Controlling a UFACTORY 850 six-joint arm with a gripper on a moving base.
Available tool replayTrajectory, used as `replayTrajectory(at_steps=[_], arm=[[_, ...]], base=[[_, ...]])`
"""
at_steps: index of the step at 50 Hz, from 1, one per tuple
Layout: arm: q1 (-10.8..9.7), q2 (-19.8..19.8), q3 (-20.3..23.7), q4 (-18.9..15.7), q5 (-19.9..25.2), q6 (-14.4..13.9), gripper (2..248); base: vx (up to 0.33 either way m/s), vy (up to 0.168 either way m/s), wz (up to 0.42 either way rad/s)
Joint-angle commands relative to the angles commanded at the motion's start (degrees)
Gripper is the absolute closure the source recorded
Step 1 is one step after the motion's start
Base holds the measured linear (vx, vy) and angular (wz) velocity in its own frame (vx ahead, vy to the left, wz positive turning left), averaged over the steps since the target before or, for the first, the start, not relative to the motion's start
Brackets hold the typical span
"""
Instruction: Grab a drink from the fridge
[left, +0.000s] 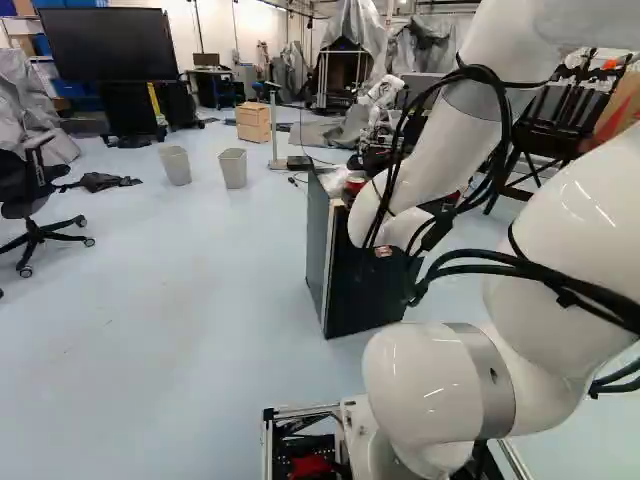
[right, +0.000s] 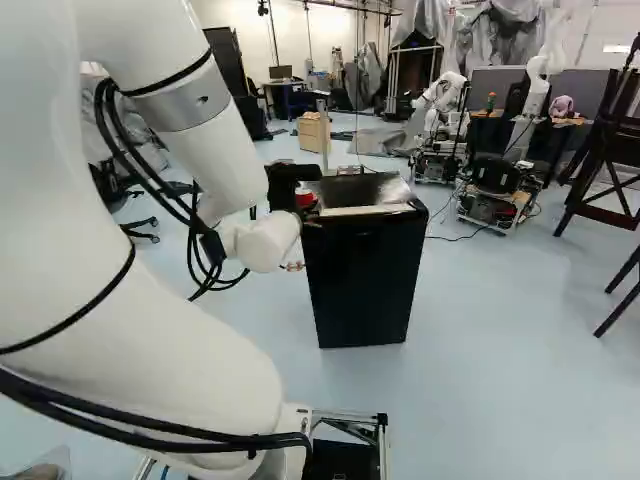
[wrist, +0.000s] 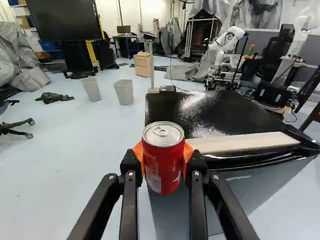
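We have the red can (wrist: 163, 165) pinched from both sides in our gripper (wrist: 163, 154), its long axis upright across our reach, near the top edge of the fridge (wrist: 215, 111), so we should likely draw it clear untipped.

Pale blue floor (left: 170, 300) — dark screen (left: 108, 43), bins (left: 233, 168)
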Motion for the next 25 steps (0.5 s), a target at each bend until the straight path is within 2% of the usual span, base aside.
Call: replayTrajectory(at_steps=[25], arm=[[3.67,5.73,6.45,5.36,-2.09,-1.96,155]], base=[[0.000,0.000,0.000]])
